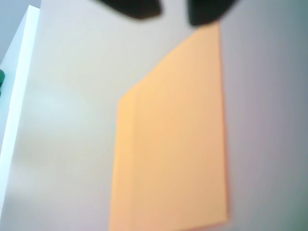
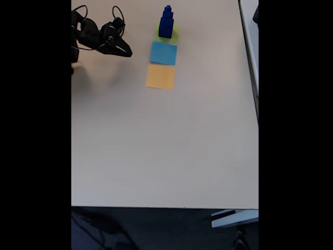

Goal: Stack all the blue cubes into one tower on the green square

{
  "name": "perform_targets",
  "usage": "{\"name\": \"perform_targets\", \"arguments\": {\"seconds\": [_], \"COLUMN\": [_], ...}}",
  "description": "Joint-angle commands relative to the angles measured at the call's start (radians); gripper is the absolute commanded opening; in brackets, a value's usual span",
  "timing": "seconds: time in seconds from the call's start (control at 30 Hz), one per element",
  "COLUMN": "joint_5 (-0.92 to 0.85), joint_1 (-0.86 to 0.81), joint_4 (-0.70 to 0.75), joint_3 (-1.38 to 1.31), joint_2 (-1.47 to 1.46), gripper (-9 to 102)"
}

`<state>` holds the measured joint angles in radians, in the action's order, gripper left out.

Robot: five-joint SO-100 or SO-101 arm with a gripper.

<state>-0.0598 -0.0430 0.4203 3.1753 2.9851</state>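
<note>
The blue cubes (image 2: pixel 166 22) stand stacked as one tapering tower on the green square (image 2: pixel 175 36) at the far end of the table in the fixed view. My gripper (image 2: pixel 125 51) hovers to the left of the tower, well apart from it. In the blurred wrist view its two dark fingertips (image 1: pixel 132 8) enter from the top edge with a gap and nothing between them, so my gripper (image 1: pixel 173 12) is open. Below them lies the orange square (image 1: pixel 171 139).
A light-blue flat square (image 2: pixel 163 52) and the orange flat square (image 2: pixel 160 76) lie in a row just in front of the green one. The pale table (image 2: pixel 166 151) stretches wide toward the near edge. The table's white edge (image 1: pixel 19 96) runs down the wrist view's left side.
</note>
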Motion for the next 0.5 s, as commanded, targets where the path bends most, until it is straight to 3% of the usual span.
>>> {"name": "perform_targets", "arguments": {"seconds": [0.0,0.33,0.47], "joint_5": [-0.011,-0.04,-0.031], "joint_1": [0.0,0.003,0.011], "joint_4": [0.009,0.172,0.368], "joint_3": [0.008,0.008,0.008], "joint_2": [0.008,0.126,0.275], "gripper": [0,0,0]}}
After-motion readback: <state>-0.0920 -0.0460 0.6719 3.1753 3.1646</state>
